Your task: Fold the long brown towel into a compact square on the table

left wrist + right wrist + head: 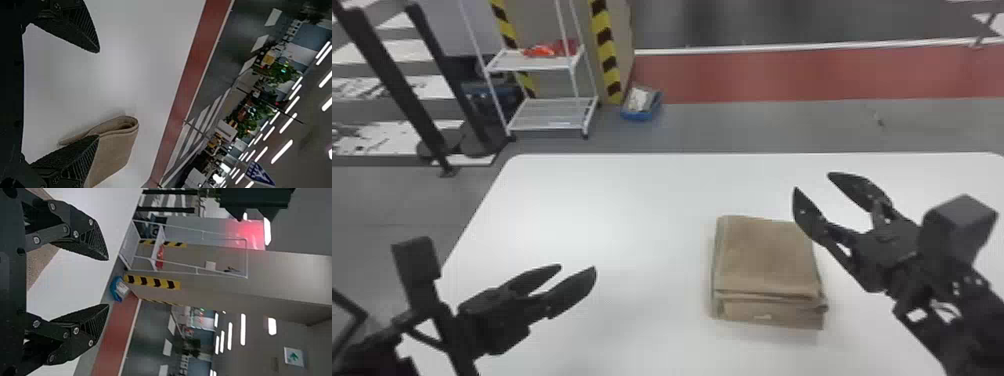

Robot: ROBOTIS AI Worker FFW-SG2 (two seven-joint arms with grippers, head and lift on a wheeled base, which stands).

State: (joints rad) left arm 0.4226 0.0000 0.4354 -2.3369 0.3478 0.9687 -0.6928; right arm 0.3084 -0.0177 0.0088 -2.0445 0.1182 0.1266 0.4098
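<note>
There's one long brown towel, soft-looking cloth folded into a thick, squarish stack, lying on the one white, smooth-topped table, right of the middle as the robot faces it. I can't count its layers from here; a small pale patch shows on the near side.

Two black grippers hang above the table, each with two flat, pointed fingers. The right gripper is the closer one, at the towel's far right corner, its fingers spread wide with nothing between them. The left gripper is well apart from the towel, off to its left, fingers parted too and likewise holding nothing.

Past the table, on the floor, I see one white metal rack with two shelves, some red-orange stuff on the upper one. Just beside it are two yellow-and-black striped strips and one blue tub.
</note>
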